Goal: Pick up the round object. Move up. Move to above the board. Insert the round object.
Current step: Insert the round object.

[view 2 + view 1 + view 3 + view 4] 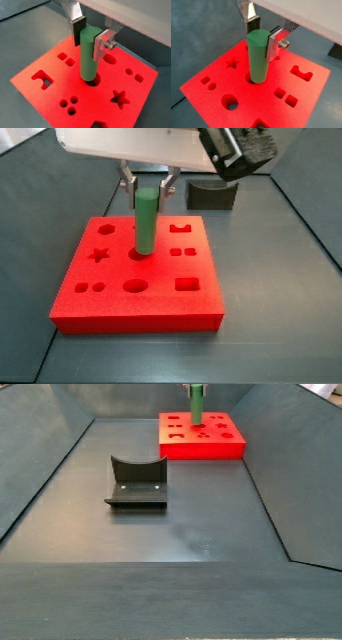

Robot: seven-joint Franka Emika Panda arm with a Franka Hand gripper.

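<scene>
The dark grey desk (187,534) spreads wide under me, walled in by sloping panels. On it, toward the far edge in a side view, sits the red board (214,446), a thick slab whose top face carries a star, circles, squares and other cut-outs; both wrist views show it close (211,100) (40,95), and another side view shows its whole top (120,308). Nearer the middle of the desk, well apart from the board, lies the dark grey U-shaped block (136,484), seen beyond the board's far corner in a side view (211,194).

My tool (262,34) hangs over the board's centre, its flat silver fingers (101,44) closed narrow on the upper part of the green round object (257,55). The peg stands upright, its lower end just above a round hole near the board's middle (87,62) (143,220).
</scene>
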